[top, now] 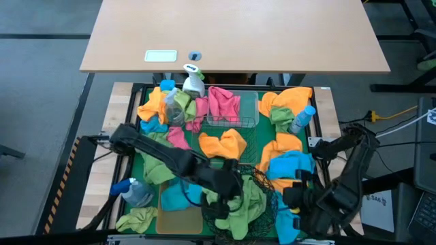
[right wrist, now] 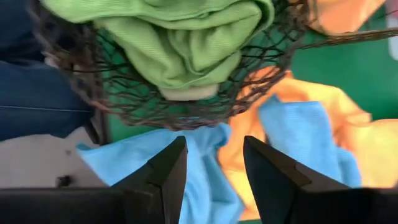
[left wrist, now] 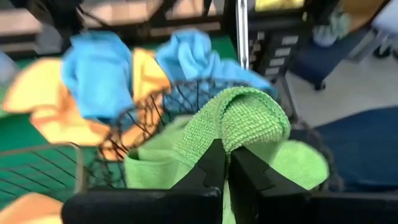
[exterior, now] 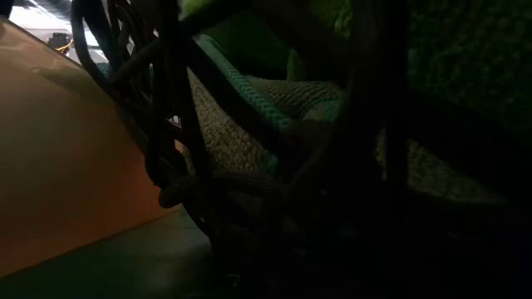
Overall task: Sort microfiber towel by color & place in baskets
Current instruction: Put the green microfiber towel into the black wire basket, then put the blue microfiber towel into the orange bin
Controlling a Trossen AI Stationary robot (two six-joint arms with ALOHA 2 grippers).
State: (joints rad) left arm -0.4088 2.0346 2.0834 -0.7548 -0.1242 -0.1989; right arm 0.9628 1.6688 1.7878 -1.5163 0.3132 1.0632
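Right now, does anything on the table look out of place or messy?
Yes. Towels of mixed colours lie heaped across the green mat, outside the baskets, and orange and green ones sit with the pink towels at the clear wire basket.

- Pale wooden table (top: 238, 34) at far side, bare but for two small items.
- White-and-green label card (top: 161, 56) near its front edge; small round grey object (top: 195, 56) just beside.
- Four bottles: white-headed (top: 193, 80) at far edge, clear at far left, blue-capped (top: 303, 118) at right, blue-nozzled (top: 134, 191) at near left.
- Green mat (top: 262, 136) underneath.
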